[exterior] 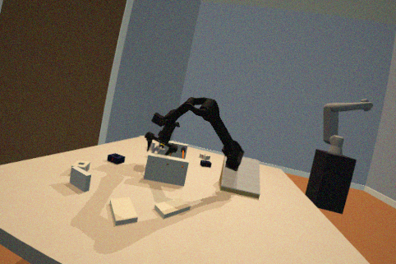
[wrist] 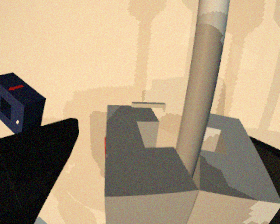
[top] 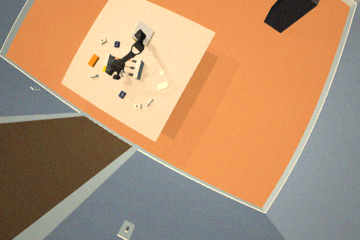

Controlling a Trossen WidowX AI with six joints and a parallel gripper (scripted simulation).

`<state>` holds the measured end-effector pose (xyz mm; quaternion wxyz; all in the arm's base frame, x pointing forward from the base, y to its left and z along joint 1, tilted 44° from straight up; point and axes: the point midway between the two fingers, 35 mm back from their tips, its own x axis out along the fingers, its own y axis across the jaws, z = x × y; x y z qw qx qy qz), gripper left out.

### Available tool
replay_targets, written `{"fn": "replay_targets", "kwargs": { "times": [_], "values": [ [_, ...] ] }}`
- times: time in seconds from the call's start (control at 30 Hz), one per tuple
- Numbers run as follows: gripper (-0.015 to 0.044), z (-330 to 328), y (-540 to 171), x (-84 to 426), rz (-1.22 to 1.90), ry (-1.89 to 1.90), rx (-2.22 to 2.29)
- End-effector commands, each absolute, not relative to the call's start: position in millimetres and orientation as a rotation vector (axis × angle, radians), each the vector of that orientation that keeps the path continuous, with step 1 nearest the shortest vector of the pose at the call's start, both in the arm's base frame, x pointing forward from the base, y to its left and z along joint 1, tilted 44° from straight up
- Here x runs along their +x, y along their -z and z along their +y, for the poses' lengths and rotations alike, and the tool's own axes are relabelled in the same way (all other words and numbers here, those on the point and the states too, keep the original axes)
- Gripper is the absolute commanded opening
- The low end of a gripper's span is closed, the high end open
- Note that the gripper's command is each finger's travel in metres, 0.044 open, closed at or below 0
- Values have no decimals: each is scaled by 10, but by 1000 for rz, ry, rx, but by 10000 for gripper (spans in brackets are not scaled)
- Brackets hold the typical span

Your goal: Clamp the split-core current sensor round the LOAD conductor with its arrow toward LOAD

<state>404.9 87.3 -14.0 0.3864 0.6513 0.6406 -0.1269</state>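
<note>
The gripper [top: 116, 75] [exterior: 161, 144] [wrist: 157, 135] had been spread wide around the sensor [wrist: 146, 170], apparently for release around the conductor [wrist: 203, 75].

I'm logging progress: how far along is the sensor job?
The sensor is around a conductor; whether that's LOAD is unreadable. The open hand holds nothing. Its halves look spread at the far side, so latching seems left; the arrow's direction is unclear.
</note>
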Motion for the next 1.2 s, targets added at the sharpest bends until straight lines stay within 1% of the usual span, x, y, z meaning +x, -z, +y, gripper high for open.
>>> {"fn": "replay_targets", "kwargs": {
  "times": [0.0, 0.5, 1.17],
  "values": [
    [440, 903, 152, 4043, 1584, 296, 1712],
    [440, 899, 100, 4114, 1546, 271, 1745],
    [307, 874, 129, 4088, 1546, 282, 1740]
  ]
}}
